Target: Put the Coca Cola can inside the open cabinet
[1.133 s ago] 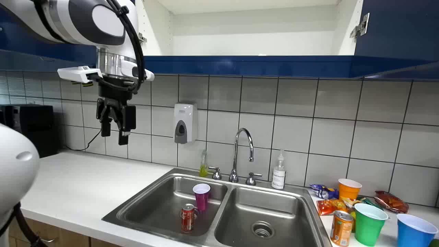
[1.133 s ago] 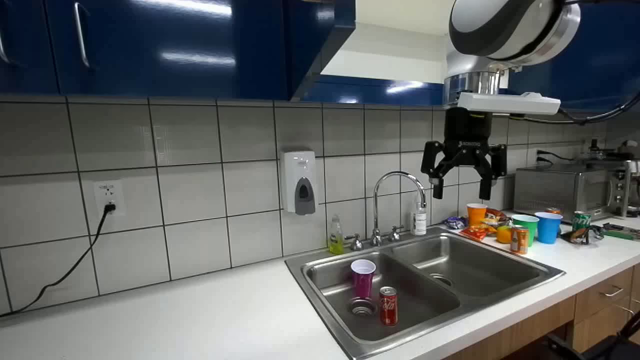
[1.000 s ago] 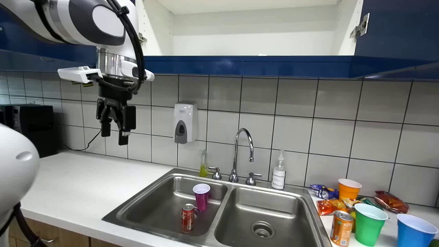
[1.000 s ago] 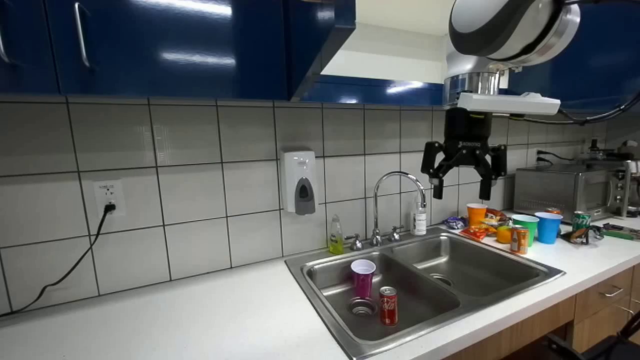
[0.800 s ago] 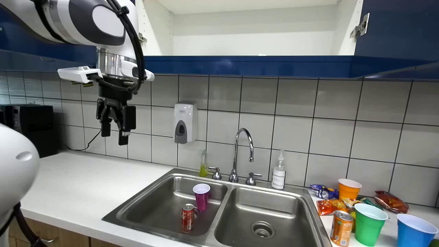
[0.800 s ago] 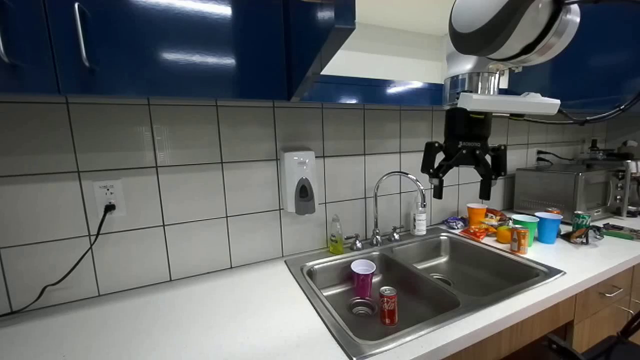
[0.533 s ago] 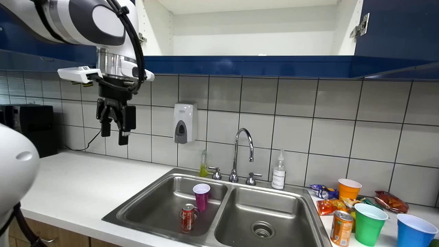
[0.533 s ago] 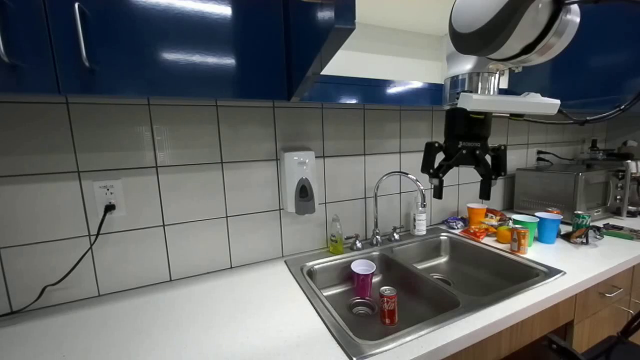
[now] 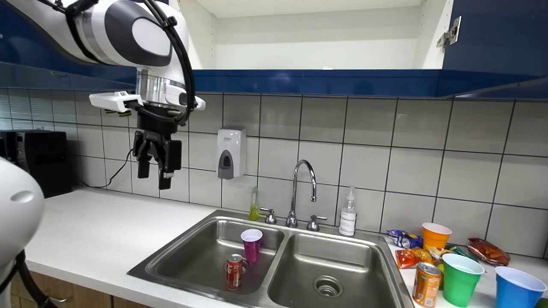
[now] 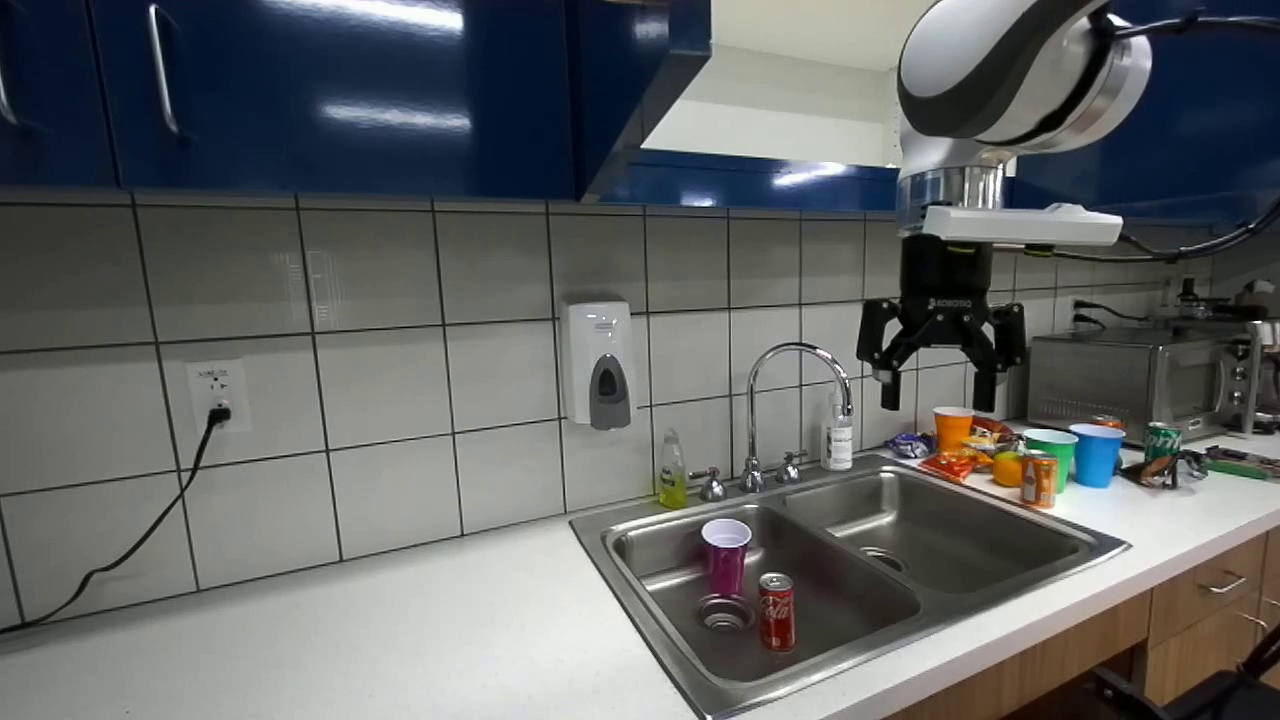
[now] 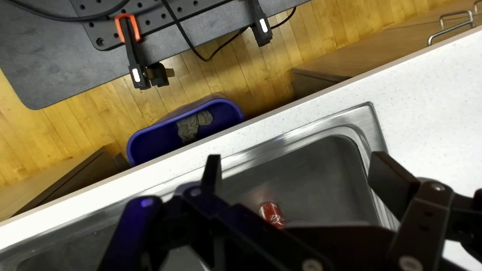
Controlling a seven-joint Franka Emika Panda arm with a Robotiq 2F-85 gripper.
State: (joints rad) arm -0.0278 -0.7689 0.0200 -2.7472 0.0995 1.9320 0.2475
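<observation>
Well, the black two-fingered gripper [image 10: 938,392] hangs in midair, fingers spread wide.
Down in one basin of the steel double sink [image 10: 850,620], the small red Coca Cola can [image 10: 777,612] stands upright near a purple white-rimmed cup [image 10: 725,565], below the dark blue open cabinet [image 9: 317,82].

Seemingly grey screws [image 11: 410,263] stud the black pincer [image 10: 938,393].

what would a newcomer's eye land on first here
Probably the black gripper, hanging open before the tiled wall in both exterior views. Next, likely the red can, upright beside the purple cup in the same sink basin. Above them, the open cabinet shows its pale inside between dark blue fronts.
</observation>
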